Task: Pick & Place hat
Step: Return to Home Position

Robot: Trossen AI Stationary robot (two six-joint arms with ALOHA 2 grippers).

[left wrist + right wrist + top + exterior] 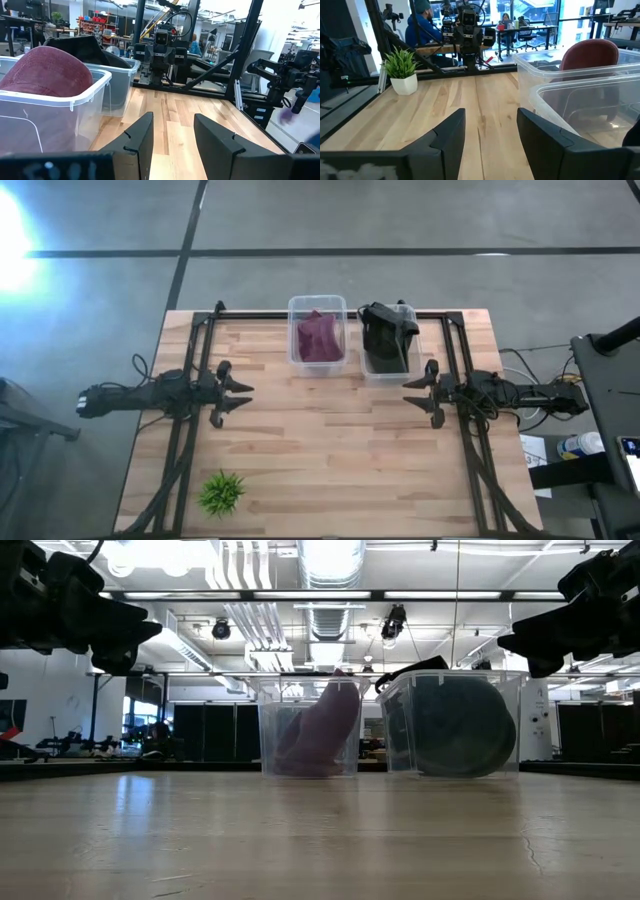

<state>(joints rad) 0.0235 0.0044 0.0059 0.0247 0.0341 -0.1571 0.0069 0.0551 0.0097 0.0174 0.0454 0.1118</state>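
A maroon hat (318,337) sits inside the left clear bin (317,301), showing as a domed crown (47,72) in the left wrist view and as the maroon hat (322,733) in the low view. A black hat (387,332) fills the right clear bin (391,370), with its brim over the rim. My left gripper (240,398) hovers open at the table's left side, away from both bins. My right gripper (412,393) hovers open at the table's right side, just short of the black hat's bin. In the wrist views, left gripper (172,137) and right gripper (490,132) hold nothing.
A small potted plant (221,493) stands near the table's near left corner, also seen as the plant (403,70) in the right wrist view. Bare wooden tabletop (330,450) lies between the arms. A person (422,25) sits in the room beyond the table.
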